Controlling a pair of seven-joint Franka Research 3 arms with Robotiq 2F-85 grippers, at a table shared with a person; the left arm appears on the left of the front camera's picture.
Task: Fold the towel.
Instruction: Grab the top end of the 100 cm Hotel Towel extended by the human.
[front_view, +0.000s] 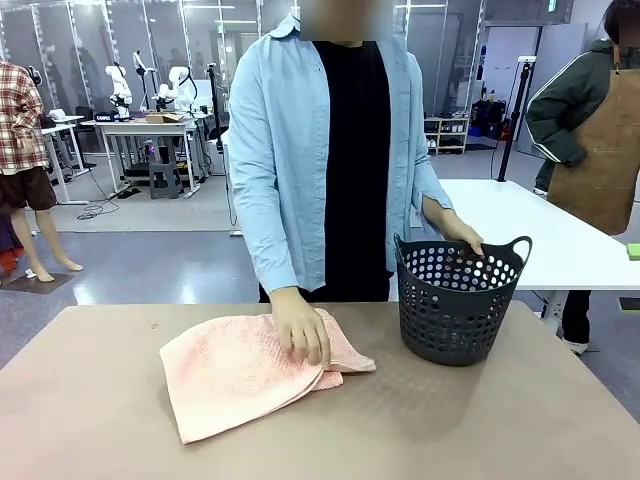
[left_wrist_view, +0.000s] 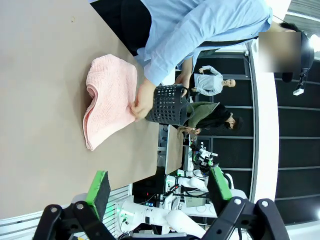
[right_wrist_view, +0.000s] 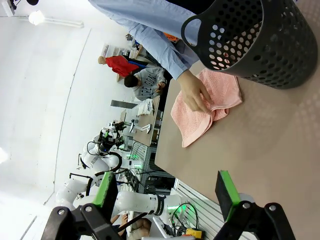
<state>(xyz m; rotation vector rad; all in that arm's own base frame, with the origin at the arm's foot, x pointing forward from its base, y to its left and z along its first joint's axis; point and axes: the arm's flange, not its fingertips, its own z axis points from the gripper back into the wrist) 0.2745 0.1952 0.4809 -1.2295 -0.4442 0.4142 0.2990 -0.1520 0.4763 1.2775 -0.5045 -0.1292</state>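
A salmon-pink towel (front_view: 240, 375) lies on the brown surface (front_view: 450, 420), folded over on itself so that two layers show along its edge. A person in a light blue shirt stands at the far side. One hand (front_view: 300, 330) reaches down to the towel's folded edge, with the fingers bent and pointing down toward me. The arm above it hangs almost straight. The person's other hand (front_view: 462, 238) rests on the rim of a dark grey basket (front_view: 455, 310) full of round holes, with the elbow bent a little. The basket stands upright just beside the towel, with a small gap between them. The left claw (left_wrist_view: 159, 184) is wide open, and nothing sits between its green pads. It hangs in the air, well apart from the towel (left_wrist_view: 107, 100). The right claw (right_wrist_view: 166, 191) is wide open too, with nothing in it, and the towel (right_wrist_view: 192, 117) lies far ahead of it, next to the basket. Far off, a grey top (right_wrist_view: 150, 82) has dark letters on it, but they are too small to read.
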